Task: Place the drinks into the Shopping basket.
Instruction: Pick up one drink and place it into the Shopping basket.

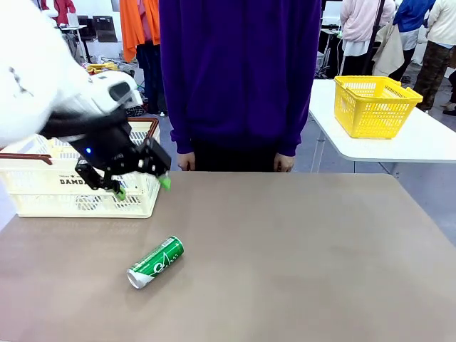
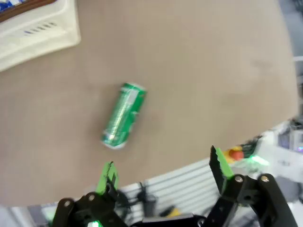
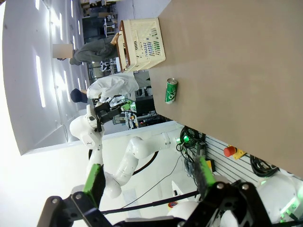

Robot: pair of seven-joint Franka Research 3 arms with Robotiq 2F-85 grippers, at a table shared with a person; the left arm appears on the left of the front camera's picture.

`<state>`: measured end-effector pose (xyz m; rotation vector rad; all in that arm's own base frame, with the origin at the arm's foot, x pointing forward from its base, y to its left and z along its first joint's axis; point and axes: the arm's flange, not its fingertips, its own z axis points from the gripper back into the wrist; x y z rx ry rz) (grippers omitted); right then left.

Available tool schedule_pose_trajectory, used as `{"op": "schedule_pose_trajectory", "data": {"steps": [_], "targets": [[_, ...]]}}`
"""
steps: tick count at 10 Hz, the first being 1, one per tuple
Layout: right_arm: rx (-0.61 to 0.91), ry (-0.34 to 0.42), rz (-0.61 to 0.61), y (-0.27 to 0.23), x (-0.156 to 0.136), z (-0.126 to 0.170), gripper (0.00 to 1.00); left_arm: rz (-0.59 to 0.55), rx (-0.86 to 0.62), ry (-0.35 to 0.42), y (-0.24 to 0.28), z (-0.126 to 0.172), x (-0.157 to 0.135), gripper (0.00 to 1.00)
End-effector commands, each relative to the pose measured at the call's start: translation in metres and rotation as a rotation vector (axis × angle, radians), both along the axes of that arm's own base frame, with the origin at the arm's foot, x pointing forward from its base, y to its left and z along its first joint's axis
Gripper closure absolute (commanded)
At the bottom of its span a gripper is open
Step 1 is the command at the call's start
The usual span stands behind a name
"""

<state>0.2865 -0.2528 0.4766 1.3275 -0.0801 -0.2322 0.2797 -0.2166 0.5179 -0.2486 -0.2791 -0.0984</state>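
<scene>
One slim green aluminium can (image 1: pixel 156 262) with white markings lies on its side on brown tabletop (image 1: pixel 299 256), near front-left, apart from large cream-white slotted plastic basket (image 1: pixel 43 189) with brown rim at table's left edge. Left gripper (image 1: pixel 142 187) hangs above table just beside basket, fingers spread, holding nothing. Right gripper (image 3: pixel 149 178) off table's side, fingers spread, empty. Person in purple top (image 1: pixel 239 71) stands at far side.

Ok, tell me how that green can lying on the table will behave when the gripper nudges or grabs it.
The green can lies on its side on the bare table, so a sideways nudge would probably set it rolling. Its smooth, glossy metal wall may slip between the pads unless they close squarely across it. It looks undented, likely stiff enough for a firm grip; whether it is full, so heavy, cannot be told.
</scene>
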Motion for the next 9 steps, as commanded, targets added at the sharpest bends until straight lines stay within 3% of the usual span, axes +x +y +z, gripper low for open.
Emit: {"op": "schedule_pose_trajectory", "data": {"steps": [1,2,3,4,5,9], "targets": [[-0.009,0.018,0.005,0.000,-0.002,0.004,0.00,-0.038,0.154,0.024,-0.001,-0.020,0.011,0.00],[-0.009,0.018,0.005,0.000,-0.002,0.004,0.00,-0.073,0.156,0.036,-0.004,-0.029,0.012,0.00],[-0.009,0.018,0.005,0.000,-0.002,0.004,0.00,-0.095,0.112,-0.004,-0.006,-0.032,0.015,0.00],[-0.009,0.018,0.005,0.000,-0.002,0.004,0.00,-0.058,0.097,0.027,-0.001,-0.029,0.018,0.00],[-0.009,0.018,0.005,0.000,-0.002,0.004,0.00,-0.098,0.167,0.020,-0.011,-0.034,0.009,0.00],[-0.009,0.018,0.005,0.000,-0.002,0.004,0.00,-0.121,0.152,0.026,-0.012,-0.034,0.012,0.00]]}}
